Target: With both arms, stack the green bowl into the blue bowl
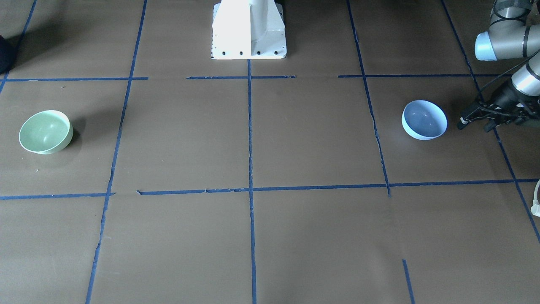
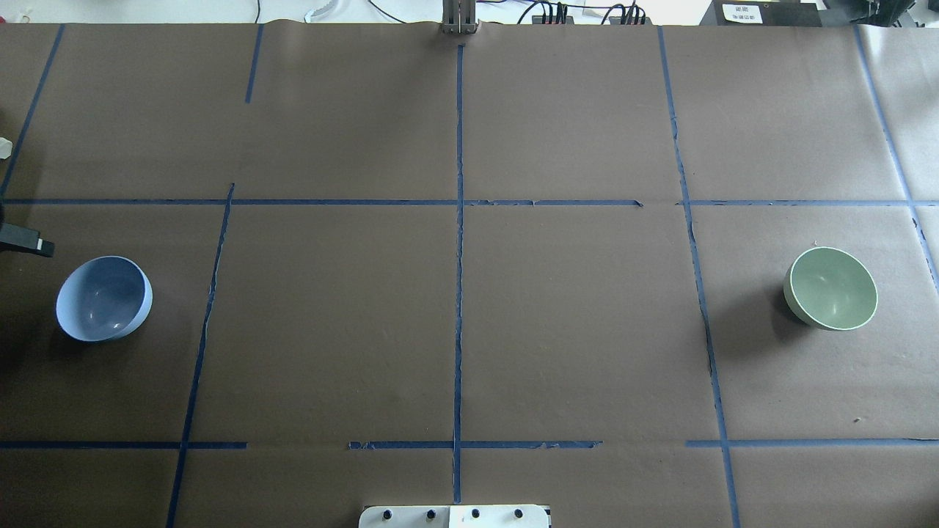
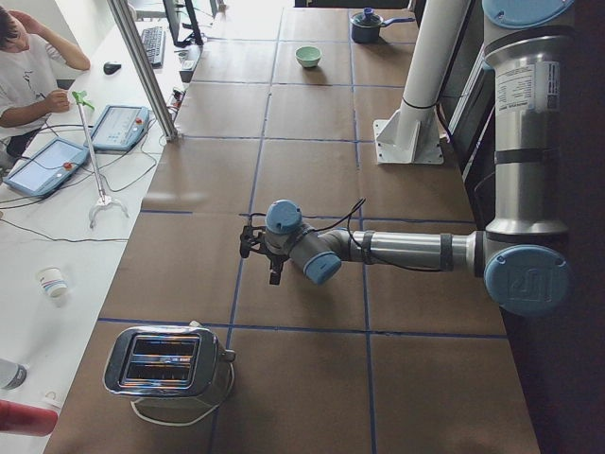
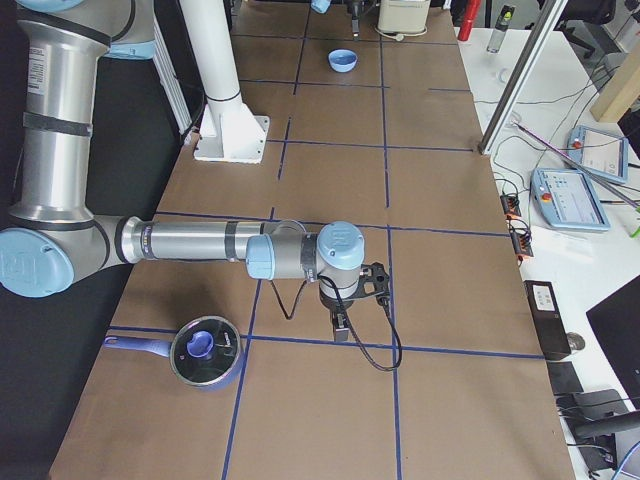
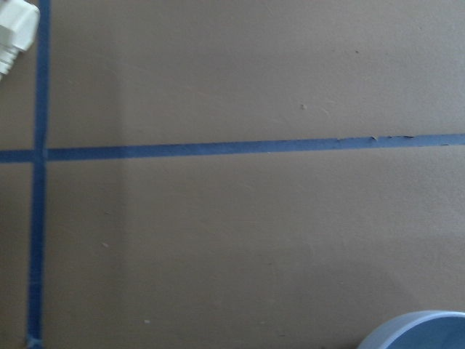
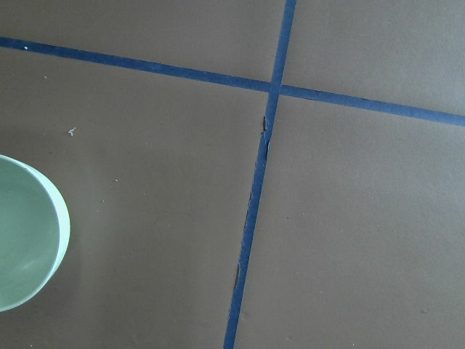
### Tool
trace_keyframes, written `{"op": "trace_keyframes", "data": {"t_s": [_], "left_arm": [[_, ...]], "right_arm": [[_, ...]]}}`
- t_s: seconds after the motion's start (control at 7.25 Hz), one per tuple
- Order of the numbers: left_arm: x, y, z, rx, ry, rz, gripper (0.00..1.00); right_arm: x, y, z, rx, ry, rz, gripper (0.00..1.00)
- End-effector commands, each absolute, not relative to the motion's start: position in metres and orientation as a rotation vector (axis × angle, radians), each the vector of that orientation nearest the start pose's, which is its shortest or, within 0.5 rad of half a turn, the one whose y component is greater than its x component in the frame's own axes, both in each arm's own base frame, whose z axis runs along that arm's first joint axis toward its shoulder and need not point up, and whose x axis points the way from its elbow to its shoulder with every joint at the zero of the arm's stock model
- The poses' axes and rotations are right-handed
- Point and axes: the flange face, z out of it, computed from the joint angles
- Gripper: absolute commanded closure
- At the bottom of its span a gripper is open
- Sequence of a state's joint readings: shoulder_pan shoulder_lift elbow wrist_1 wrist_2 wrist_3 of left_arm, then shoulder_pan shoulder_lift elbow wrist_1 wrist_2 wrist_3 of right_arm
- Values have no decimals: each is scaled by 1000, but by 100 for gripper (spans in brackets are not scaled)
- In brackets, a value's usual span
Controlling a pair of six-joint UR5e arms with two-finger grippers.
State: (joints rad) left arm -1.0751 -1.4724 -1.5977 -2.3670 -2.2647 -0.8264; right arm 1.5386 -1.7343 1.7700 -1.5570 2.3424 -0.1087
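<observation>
The green bowl (image 1: pixel 45 131) stands upright on the brown table at the robot's right; it also shows in the overhead view (image 2: pixel 831 288) and at the left edge of the right wrist view (image 6: pixel 25 240). The blue bowl (image 1: pixel 424 119) stands upright at the robot's left, also in the overhead view (image 2: pixel 104 298). My left gripper (image 1: pixel 476 125) hangs low just beside the blue bowl, apart from it, jaws spread and empty. My right gripper (image 4: pixel 342 325) shows only in the exterior right view, open and empty.
The white pedestal base (image 1: pixel 249 29) stands at the table's middle on the robot's side. A toaster (image 3: pixel 165 364) sits beyond the left arm at the table's end. A lidded pot (image 4: pixel 205 350) sits near the right arm. Blue tape lines cross the table.
</observation>
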Motion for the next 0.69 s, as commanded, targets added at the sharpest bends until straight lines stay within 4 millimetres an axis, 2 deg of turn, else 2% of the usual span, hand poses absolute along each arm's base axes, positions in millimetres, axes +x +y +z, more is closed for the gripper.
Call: {"op": "trace_keyframes", "data": {"t_s": [0.0,0.14,0.28,0.41,0.55], "left_arm": [[207,-434,603,111,955,-43,0],[205,-423,615,94,940,-41,12],[204,-421,615,94,943,-41,69],[204,-421,615,94,943,-41,93],[204,-422,611,101,948,-37,100]], "right_arm": [[50,-427,635,75,-768,-152,0],[50,-427,636,73,-768,-152,0],[50,-427,636,73,-768,-152,0],[50,-427,636,72,-769,-151,0],[50,-427,636,72,-769,-151,0]]}}
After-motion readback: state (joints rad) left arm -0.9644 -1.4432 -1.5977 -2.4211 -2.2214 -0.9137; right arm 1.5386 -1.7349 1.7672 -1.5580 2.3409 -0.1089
